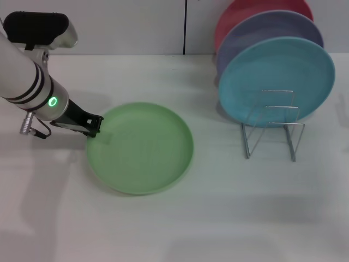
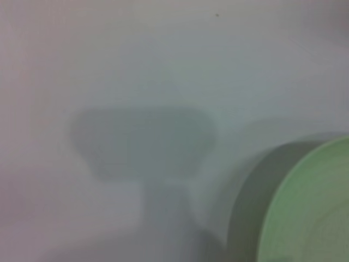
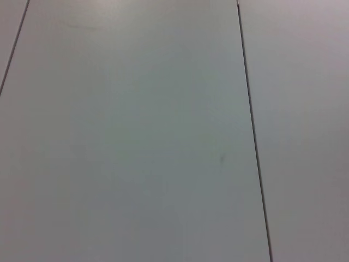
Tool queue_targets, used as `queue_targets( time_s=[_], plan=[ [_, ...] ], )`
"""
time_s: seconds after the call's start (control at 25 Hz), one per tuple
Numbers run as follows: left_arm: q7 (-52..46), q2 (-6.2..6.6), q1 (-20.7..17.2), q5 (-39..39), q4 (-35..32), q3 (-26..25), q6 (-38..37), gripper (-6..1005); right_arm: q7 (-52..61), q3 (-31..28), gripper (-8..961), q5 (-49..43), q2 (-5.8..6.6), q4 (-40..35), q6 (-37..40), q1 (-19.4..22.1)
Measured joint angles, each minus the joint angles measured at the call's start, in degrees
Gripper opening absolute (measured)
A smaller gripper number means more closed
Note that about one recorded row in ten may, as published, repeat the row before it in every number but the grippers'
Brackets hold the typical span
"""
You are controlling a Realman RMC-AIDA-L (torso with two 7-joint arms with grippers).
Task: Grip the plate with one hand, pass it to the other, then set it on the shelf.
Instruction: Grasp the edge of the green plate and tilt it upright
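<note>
Wire shelf holds blue plate; green plate outside.

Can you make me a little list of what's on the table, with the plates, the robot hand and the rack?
green plate: light green plate lying flat on the white table
left gripper: left gripper at the green plate's left rim
right gripper: not in view
rack: silver wire rack, right of the green plate
plates in rack: turquoise plate in front, lavender plate behind it, red plate at the back
front rack slots: no plate in them
</note>
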State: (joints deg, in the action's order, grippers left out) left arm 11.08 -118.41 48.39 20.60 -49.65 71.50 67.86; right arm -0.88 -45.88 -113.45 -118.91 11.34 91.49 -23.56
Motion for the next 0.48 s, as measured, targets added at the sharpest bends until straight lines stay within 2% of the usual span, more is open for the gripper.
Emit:
queue_targets(
  time_s=[0.24, 0.48],
  plan=[
    [2.1, 0.26, -2.8, 3.3, -2.7, -0.6, 0.3, 32, 0.0, 0.0, 692, 0.1, 0.00, -0.1, -0.1, -0.1],
    [7.8, 0.33, -6.8, 9.0, -5.6, -5.2, 0.3, 29, 0.1, -0.1, 692, 0.2, -0.12, 0.0, -0.6, -0.4]
  ],
)
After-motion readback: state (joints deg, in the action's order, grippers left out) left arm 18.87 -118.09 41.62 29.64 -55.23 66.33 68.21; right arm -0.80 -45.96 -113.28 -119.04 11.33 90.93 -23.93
